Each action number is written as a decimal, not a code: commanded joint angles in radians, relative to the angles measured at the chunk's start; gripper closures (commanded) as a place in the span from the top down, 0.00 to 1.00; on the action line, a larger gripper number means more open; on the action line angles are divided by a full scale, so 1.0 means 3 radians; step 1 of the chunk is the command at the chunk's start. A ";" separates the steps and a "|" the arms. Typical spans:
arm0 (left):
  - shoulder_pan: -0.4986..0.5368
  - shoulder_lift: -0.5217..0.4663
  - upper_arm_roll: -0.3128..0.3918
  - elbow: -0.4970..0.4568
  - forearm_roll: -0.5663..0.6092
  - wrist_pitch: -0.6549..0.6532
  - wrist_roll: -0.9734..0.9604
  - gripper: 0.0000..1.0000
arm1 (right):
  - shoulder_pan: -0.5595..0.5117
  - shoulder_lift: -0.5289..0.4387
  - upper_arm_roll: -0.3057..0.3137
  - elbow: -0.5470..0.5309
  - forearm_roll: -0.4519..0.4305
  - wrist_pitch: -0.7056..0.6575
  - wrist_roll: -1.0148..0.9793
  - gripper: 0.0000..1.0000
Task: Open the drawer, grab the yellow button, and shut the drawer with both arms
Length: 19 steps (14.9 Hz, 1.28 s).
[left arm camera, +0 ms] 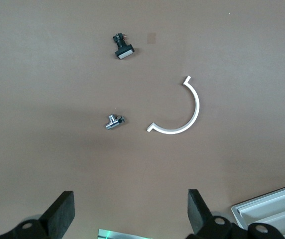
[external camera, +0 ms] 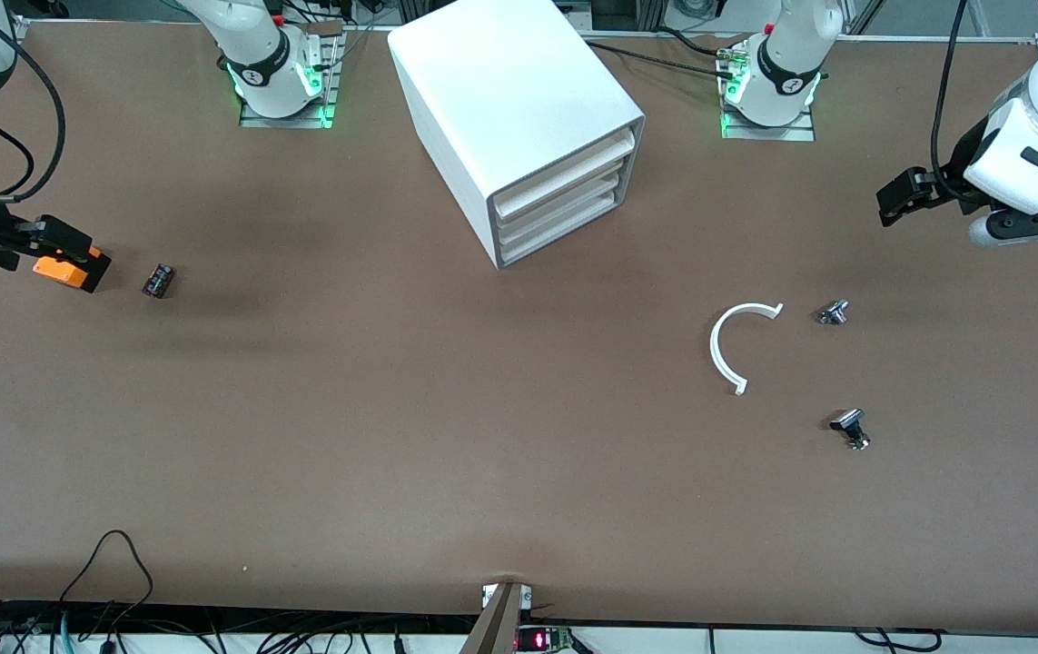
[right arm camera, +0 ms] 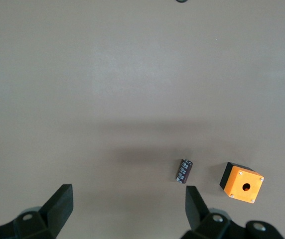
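Table (external camera: pixel 391 436): brown, bare over most of its surface; white cabinet (external camera: pixel 519 118) stands between the two arm bases, its front turned toward the front camera and the left arm's end; three tray drawers stacked in it, the top drawer (external camera: pixel 566 174) pushed in, flush with the two below; button visible on the table.

Left arm: comes in raised at its own end of the table, wrist bent down; left gripper (left arm camera: pixel 132 214) hangs in the air over bare table, fingers spread wide, nothing between them. Right arm: likewise raised at its own end; right gripper (right arm camera: pixel 127 211) over the table close to the orange cube, fingers wide apart, empty.

White C-shaped ring piece (external camera: pixel 736 345) lies flat toward the left arm's end; orange cube (right arm camera: pixel 242 182) with a round hole in its top face; dark cylindrical capacitor (right arm camera: pixel 184 171) just beside it, apart; silver fitting (external camera: pixel 833 312) next to the ring; black-and-silver button (external camera: pixel 851 427) nearer the front camera.
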 commanded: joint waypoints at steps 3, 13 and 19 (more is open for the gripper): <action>-0.0033 0.0312 -0.0132 0.0183 -0.0061 -0.0145 0.0048 1.00 | 0.0003 0.0038 0.0012 0.0092 0.0064 -0.0067 0.0067 1.00; 0.0079 0.0941 -0.0142 -0.0592 -0.1755 -0.0278 0.0549 1.00 | 0.0003 0.0054 0.0017 0.0071 0.0069 -0.0103 0.0036 1.00; -0.0033 0.1212 -0.0239 -0.1125 -0.2927 -0.0192 0.0820 1.00 | 0.0182 0.0166 0.0033 0.0087 0.0038 -0.0103 0.0021 1.00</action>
